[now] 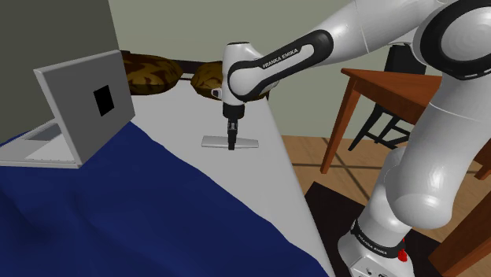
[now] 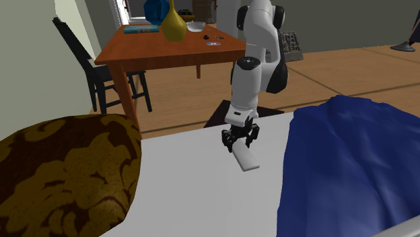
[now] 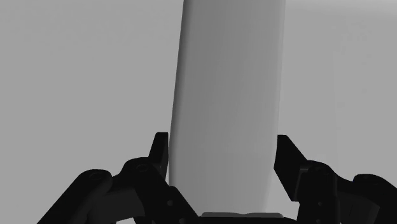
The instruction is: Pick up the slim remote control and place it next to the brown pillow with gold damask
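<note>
white franka arm: rises at 4 o'clock in the shoulder view; forearm stretches toward 9 o'clock. wrist: bent over, hand aimed at 6 o'clock. black gripper: upright and set low. fingers: one each side of the slim remote, closed against its two long edges.
</note>
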Tool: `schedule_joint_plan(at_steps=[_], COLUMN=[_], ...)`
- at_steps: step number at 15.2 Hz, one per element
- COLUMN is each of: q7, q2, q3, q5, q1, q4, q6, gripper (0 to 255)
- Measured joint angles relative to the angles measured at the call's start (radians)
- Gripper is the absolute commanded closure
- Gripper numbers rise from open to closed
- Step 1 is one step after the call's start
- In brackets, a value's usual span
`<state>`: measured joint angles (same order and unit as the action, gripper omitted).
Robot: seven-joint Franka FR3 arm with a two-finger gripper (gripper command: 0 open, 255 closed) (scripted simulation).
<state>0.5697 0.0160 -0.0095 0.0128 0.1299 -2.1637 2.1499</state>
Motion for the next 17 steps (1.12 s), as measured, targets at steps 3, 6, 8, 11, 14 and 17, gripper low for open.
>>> schedule_joint_plan(at_steps=[3, 6, 8, 11, 14, 17], q7=[0.000, 0.000, -0.001, 0.000, 0.000, 0.001], q2=[0.000, 0.000, 0.005, 0.018, 0.034, 0.048], q3=[0.000, 0.000, 0.001, -0.001, -0.001, -0.002], q5=[0.000, 0.000, 0.000, -0.001, -0.001, -0.002], q1=[0.000, 0.000, 0.000, -0.001, -0.001, -0.002], q4=[0.000, 0.000, 0.009, 0.037, 0.058, 0.080], q6=[0.000, 0.000, -0.015, -0.055, -0.092, -0.128], gripper=[255, 255, 255, 255, 255, 255])
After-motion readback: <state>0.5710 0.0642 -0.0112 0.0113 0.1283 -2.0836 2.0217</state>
